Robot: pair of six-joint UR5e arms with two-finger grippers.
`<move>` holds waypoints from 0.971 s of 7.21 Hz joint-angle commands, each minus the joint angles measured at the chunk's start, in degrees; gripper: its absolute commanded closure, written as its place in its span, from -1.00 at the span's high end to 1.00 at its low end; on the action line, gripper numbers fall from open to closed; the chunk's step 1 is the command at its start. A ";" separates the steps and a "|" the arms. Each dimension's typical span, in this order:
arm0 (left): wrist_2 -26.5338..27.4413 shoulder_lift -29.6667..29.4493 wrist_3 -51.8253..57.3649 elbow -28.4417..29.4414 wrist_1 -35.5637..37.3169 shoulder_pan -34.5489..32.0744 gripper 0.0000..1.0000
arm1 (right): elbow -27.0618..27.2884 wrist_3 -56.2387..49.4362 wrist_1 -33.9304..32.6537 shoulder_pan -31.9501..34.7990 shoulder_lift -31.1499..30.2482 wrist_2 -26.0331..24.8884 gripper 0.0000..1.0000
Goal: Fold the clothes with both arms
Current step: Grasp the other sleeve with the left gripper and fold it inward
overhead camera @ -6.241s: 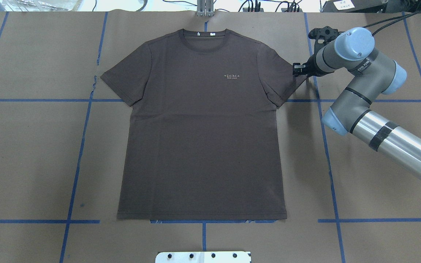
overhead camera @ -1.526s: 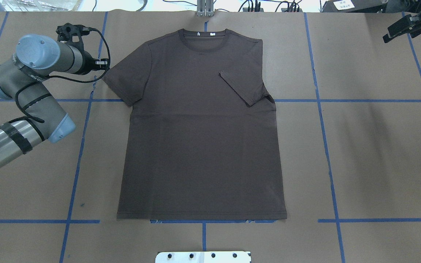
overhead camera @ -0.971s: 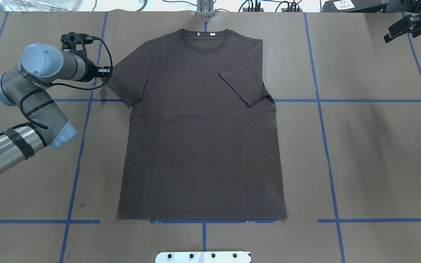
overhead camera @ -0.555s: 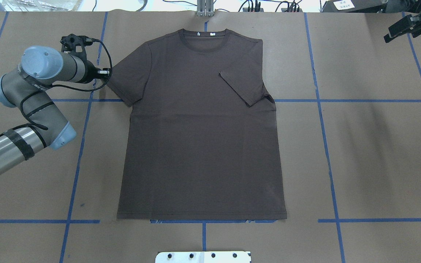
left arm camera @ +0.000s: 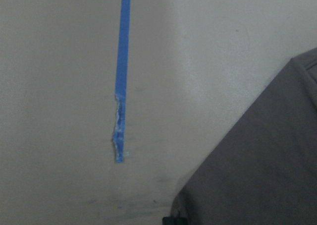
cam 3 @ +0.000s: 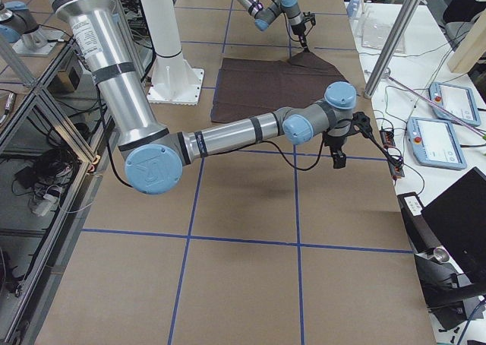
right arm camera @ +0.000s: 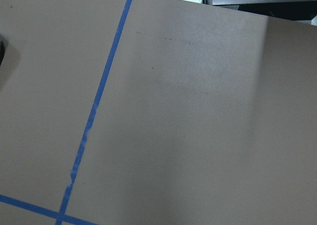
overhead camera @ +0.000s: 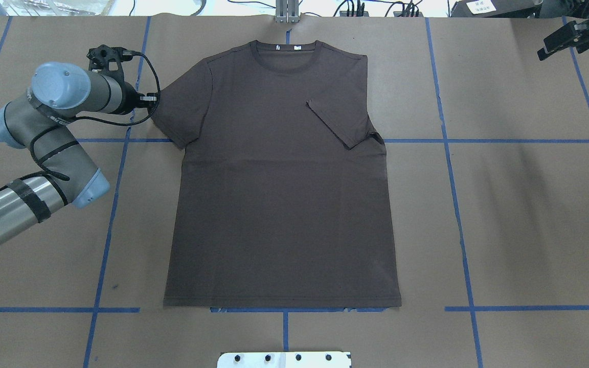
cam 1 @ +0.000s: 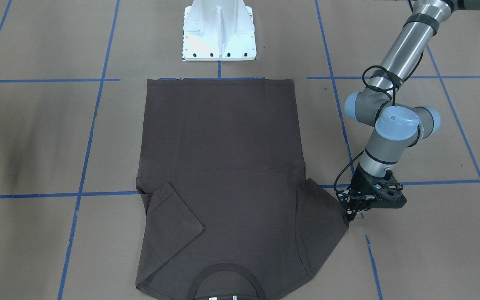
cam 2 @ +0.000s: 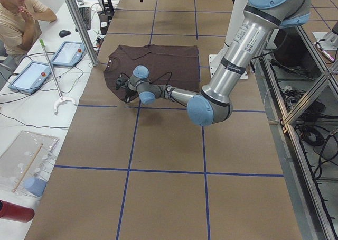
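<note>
T-shirt [overhead camera: 279,194] laid flat at tabletop [overhead camera: 504,204] centre, collar far. Right sleeve [overhead camera: 338,120] already folded onto chest; left sleeve [overhead camera: 182,112] not yet folded, body folds judged left. Left pincer [overhead camera: 150,98] placed at left sleeve tip, grip cannot be told. Right pincer [overhead camera: 563,40] held far right, clear of shirt, opening cannot be told

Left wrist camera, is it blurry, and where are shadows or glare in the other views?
Left wrist view: soft, out of focus; the blue tape and T-shirt edge lack crisp detail. Overhead view: broad soft shadow on the brown paper, washed-out bright strip along the top. Front-facing view: dim smudge of shadow at its left.
</note>
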 commanded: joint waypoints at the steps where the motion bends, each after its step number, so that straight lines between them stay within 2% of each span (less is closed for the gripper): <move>1: -0.14 -5.08 -4.82 -2.50 7.19 0.78 -1.00 | -0.02 0.36 0.00 0.00 0.07 -0.06 1.00; 2: -0.14 -9.90 -8.59 -2.87 13.86 2.36 -1.00 | 0.07 0.54 0.09 -0.09 0.07 -0.06 1.00; 3: -0.05 -12.39 -10.63 -2.69 16.28 4.03 -1.00 | -0.02 0.62 0.09 -0.09 0.15 -0.06 1.00; 5: 0.12 -16.35 -13.63 0.88 18.06 5.27 -1.00 | -0.28 0.63 0.09 -0.26 0.15 -0.06 1.00; 7: 1.27 -16.46 -13.99 1.35 18.15 5.89 -1.00 | -0.11 0.71 0.00 -0.44 0.24 -0.06 1.00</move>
